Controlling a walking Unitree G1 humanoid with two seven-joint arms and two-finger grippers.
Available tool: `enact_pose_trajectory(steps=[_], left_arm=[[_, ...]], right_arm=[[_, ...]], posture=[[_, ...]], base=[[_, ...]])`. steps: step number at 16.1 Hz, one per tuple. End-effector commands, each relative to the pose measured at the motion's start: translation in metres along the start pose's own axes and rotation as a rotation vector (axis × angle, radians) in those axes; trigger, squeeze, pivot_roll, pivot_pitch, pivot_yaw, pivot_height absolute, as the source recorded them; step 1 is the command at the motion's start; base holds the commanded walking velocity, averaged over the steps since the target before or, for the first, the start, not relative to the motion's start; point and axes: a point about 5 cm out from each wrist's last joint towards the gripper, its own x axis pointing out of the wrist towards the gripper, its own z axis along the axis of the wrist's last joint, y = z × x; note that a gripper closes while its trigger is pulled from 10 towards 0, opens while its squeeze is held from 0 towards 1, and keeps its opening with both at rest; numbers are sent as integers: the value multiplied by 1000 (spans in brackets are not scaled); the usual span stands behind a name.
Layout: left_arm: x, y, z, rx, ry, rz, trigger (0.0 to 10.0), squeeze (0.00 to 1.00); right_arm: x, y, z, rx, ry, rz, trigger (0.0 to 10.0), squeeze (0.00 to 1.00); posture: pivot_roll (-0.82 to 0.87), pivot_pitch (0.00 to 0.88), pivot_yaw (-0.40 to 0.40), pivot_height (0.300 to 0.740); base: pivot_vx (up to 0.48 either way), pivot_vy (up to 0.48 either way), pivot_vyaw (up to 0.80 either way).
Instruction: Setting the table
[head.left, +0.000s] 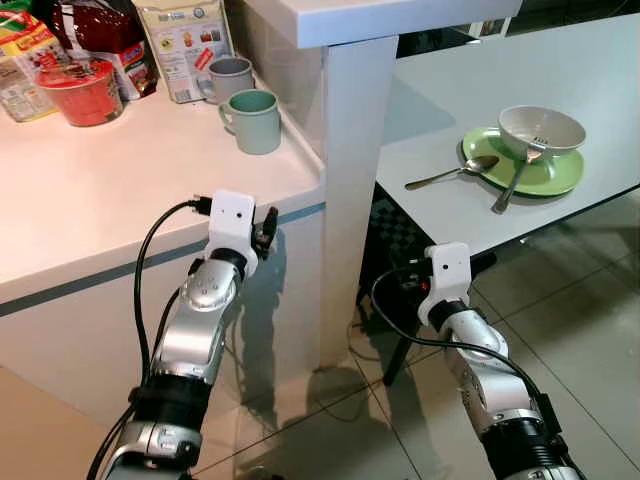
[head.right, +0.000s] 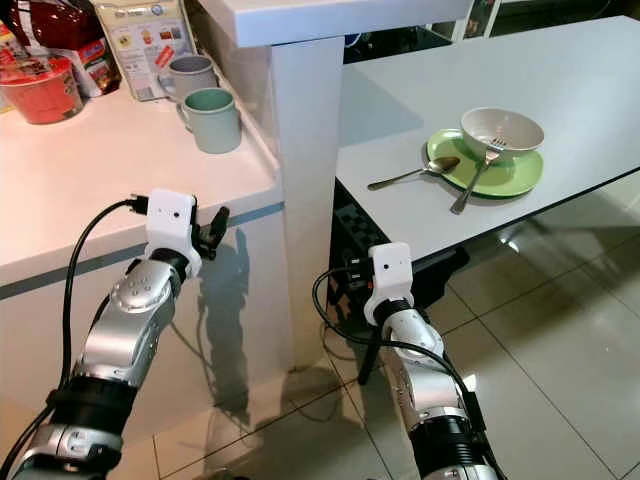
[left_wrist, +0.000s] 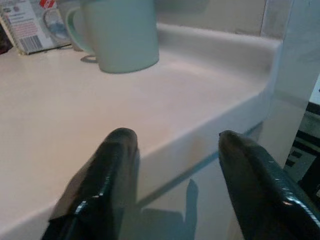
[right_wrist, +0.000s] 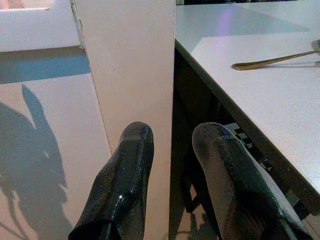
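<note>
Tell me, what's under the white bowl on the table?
A green plate sits under the white bowl. A fork leans on the bowl, a spoon rests on the plate's edge. The plate's middle is hidden.

Bowl (head.left: 541, 131) and fork (head.left: 516, 180) on green plate (head.left: 550, 174), spoon (head.left: 452, 172) beside.

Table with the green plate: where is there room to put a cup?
The table is bare behind the green plate and left of the spoon. The counter is crowded at the back by mugs and food packets.
</note>
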Motion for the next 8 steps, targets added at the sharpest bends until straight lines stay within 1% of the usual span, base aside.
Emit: enact_pose_trajectory(steps=[1,5,8], left_arm=[[3,4,3,16,-1,7,10000,1000],[5,5,6,8,-15,12,10000,1000],[6,3,4,16,3,12,10000,1000]], right_arm=[[0,2,2,-2,-12,2,10000,0],[-1,0,2,-5,-11,3,10000,0],[-1,0,2,-5,-11,2,10000,0]], posture=[[-8,0,39,740],[-12,0,38,740],[-14,0,37,740]], base=[[0,0,0],[0,0,0],[0,0,0]])
